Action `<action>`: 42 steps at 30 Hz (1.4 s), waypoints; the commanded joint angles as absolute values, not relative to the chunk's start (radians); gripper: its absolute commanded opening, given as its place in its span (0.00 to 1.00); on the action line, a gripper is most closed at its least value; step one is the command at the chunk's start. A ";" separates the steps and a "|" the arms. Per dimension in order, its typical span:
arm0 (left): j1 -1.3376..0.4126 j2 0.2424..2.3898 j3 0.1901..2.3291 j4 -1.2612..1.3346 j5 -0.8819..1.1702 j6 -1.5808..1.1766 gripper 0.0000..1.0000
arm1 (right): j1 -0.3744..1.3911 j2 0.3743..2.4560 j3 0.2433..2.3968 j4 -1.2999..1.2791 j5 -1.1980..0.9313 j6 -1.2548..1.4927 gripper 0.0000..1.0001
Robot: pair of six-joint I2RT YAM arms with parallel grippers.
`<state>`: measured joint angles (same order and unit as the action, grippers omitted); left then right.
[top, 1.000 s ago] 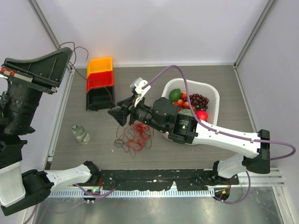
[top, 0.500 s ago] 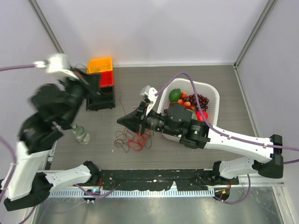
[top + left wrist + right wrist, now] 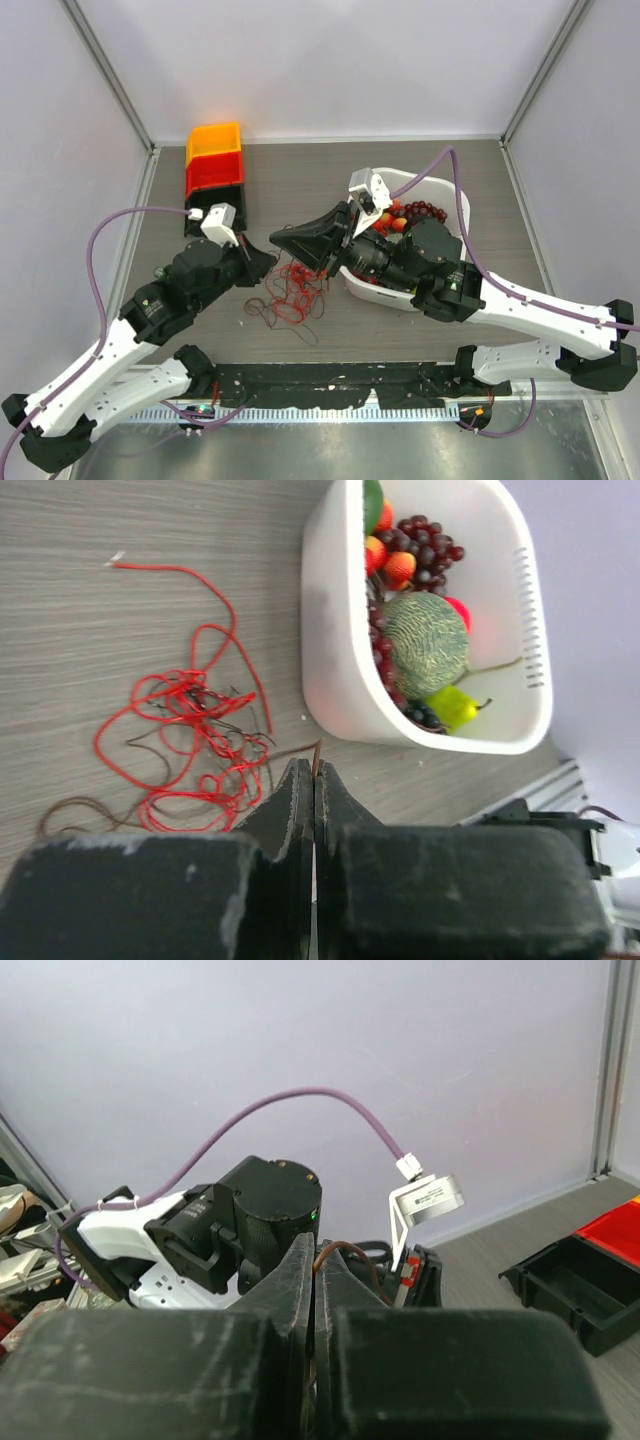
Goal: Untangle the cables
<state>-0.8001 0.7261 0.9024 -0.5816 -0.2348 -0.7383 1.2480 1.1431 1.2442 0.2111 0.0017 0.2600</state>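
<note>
Beside basket (image 3: pixel 335 650): cables (image 3: pixel 290 292) tangled, no clear axis; left gripper (image 3: pixel 316 772), right gripper (image 3: pixel 316 1252) clamped on brown strand (image 3: pixel 318 748).

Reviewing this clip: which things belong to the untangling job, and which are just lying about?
Job:
- cables
- left gripper and right gripper, each pinching a brown strand

Lying about:
- white basket of fruit
- stacked bins

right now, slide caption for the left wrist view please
Left pincer shut on a brown strand of the tangled wires beside a fruit basket
</note>
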 commanded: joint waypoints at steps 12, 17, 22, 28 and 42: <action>-0.801 0.574 0.917 -0.626 -0.190 -0.775 0.59 | 1.249 1.083 1.240 0.229 0.087 0.232 0.01; -0.799 0.399 0.940 -0.736 -0.288 -0.749 0.82 | 1.249 1.028 1.198 0.184 0.146 0.232 0.01; -0.799 0.295 0.991 -0.678 -0.207 -0.655 0.85 | 1.247 1.022 1.206 0.123 0.143 0.232 0.01; -0.801 0.389 1.052 -0.482 0.148 -0.491 1.00 | 1.247 1.058 1.242 0.097 0.094 0.259 0.01; -0.799 0.683 1.081 -0.302 0.466 -0.413 1.00 | 1.246 1.103 1.316 0.097 0.029 0.284 0.01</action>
